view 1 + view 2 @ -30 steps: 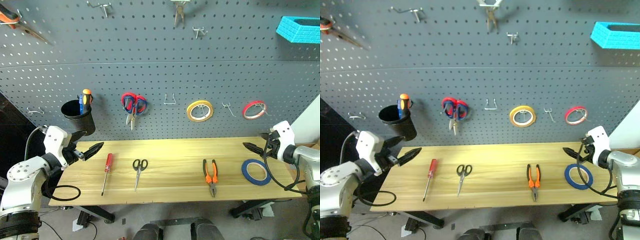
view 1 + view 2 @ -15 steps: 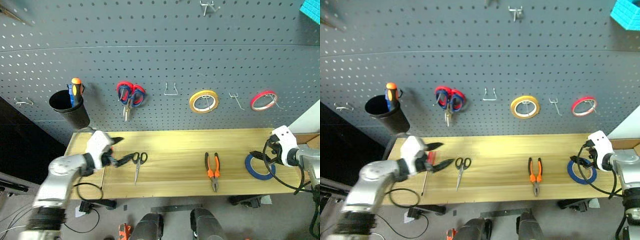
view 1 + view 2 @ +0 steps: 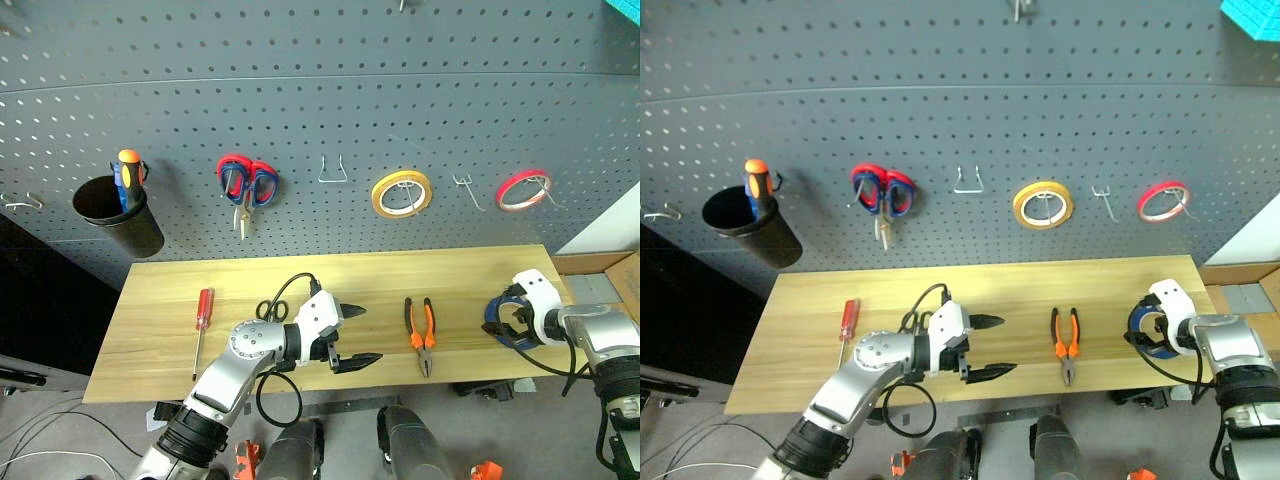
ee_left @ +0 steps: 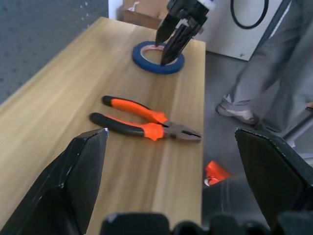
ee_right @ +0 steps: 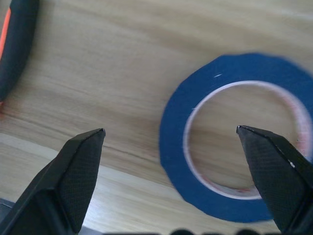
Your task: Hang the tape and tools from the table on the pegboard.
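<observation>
The blue tape lies flat at the right end of the table. My right gripper hangs just above it, pointing down and open, with the ring between its spread fingers. The orange-and-black pliers lie right of centre. My left gripper stands open and empty, aimed sideways at the pliers a short way off. The red-handled screwdriver lies at the left. My left arm partly hides the black scissors. The pegboard rises behind the table.
On the pegboard hang red-and-blue scissors, a yellow tape ring, a red tape ring and a black cup holding an orange-topped screwdriver. Bare hooks sit between them. A person's legs stand past the table's right end.
The camera has tilted down. My left arm swung right across the table, from beside the screwdriver to just left of the pliers. My right gripper tipped down and sank over the blue tape.
</observation>
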